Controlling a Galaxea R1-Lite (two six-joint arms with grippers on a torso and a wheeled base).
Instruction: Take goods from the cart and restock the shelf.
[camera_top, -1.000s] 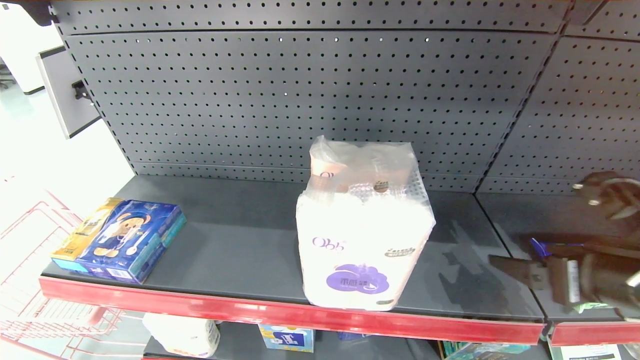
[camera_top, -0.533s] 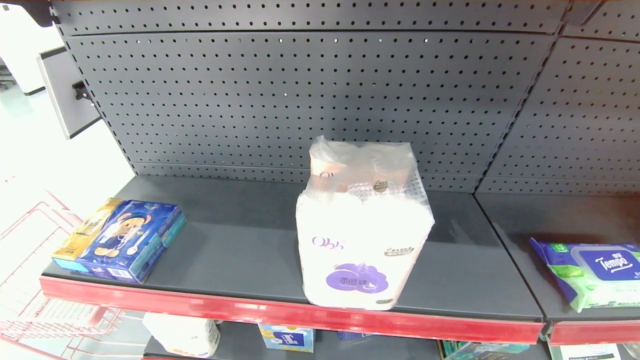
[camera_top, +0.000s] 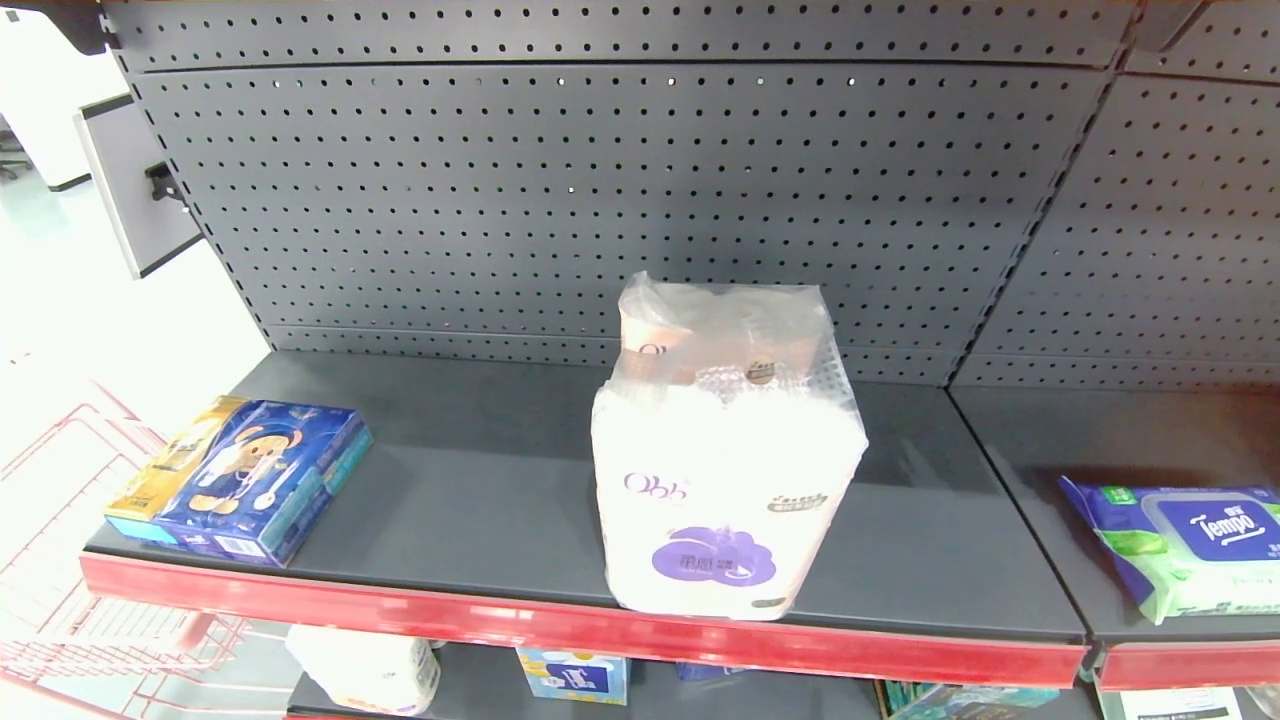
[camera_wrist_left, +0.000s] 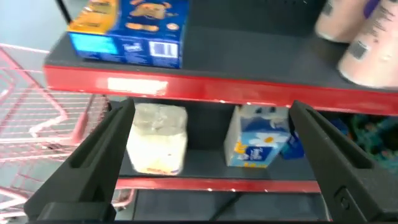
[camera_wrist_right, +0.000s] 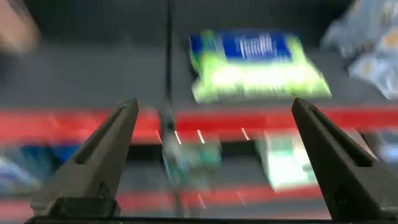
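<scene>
A pack of toilet rolls (camera_top: 725, 455) stands in the middle of the dark shelf (camera_top: 480, 490). A blue and gold box (camera_top: 245, 478) lies at the shelf's left end. On the neighbouring shelf board to the right lies a blue and green wet-wipes pack (camera_top: 1190, 545), also seen as the wipes pack (camera_wrist_right: 255, 65) in the right wrist view. My right gripper (camera_wrist_right: 214, 158) is open and empty, back from the shelf's red front edge (camera_wrist_right: 205, 124). My left gripper (camera_wrist_left: 211, 155) is open and empty, low in front of the lower shelf.
A red wire cart (camera_top: 70, 560) stands at the left of the shelf. The lower shelf holds a white pack (camera_wrist_left: 158, 137) and a blue and white carton (camera_wrist_left: 258, 137). A perforated back panel (camera_top: 600, 200) rises behind the goods.
One second ago my right gripper was over the right shelf board at the wipes pack. It has since drawn back out of the head view, and the pack lies on the shelf.
</scene>
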